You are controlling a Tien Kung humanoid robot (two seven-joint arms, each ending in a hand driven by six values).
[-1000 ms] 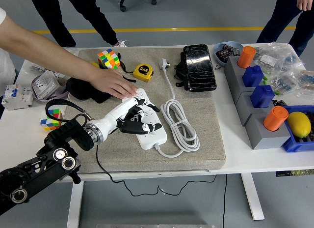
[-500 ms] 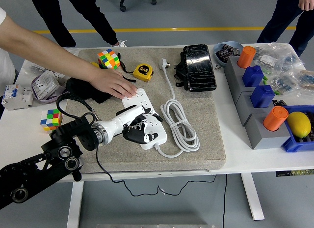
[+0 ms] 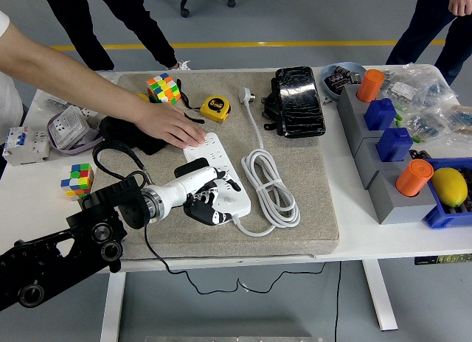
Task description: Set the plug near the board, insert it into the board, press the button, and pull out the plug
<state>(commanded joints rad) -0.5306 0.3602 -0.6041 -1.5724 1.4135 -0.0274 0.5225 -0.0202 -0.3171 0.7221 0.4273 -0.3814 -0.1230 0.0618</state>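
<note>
The left hand (image 3: 203,194), fingers off the black plug (image 3: 204,207), has drawn back toward the near end of the white power strip (image 3: 218,174) — the button press seems next — while a person's hand (image 3: 171,125) steadies its far end.

— Where did your power strip (image 3: 218,171) lie?
— On the mat (image 3: 310,209) in the middle of the counter (image 3: 354,235), running from far left to near right. Your robot's left hand (image 3: 200,198) lay over its near end, and a person's hand (image 3: 171,125) pressed on its far end.
— And the cable?
— The coiled cord (image 3: 269,187) sat just right of the strip, its plug (image 3: 248,96) lying farther back. You had the tape measure (image 3: 215,107) behind the strip, one cube (image 3: 163,88) left of that tape, another cube (image 3: 77,178) off the mat at the left.
— The right side?
— Blocks (image 3: 383,147) stood along the right, with a lemon (image 3: 450,186) in a tray (image 3: 439,214) at their near end.
</note>
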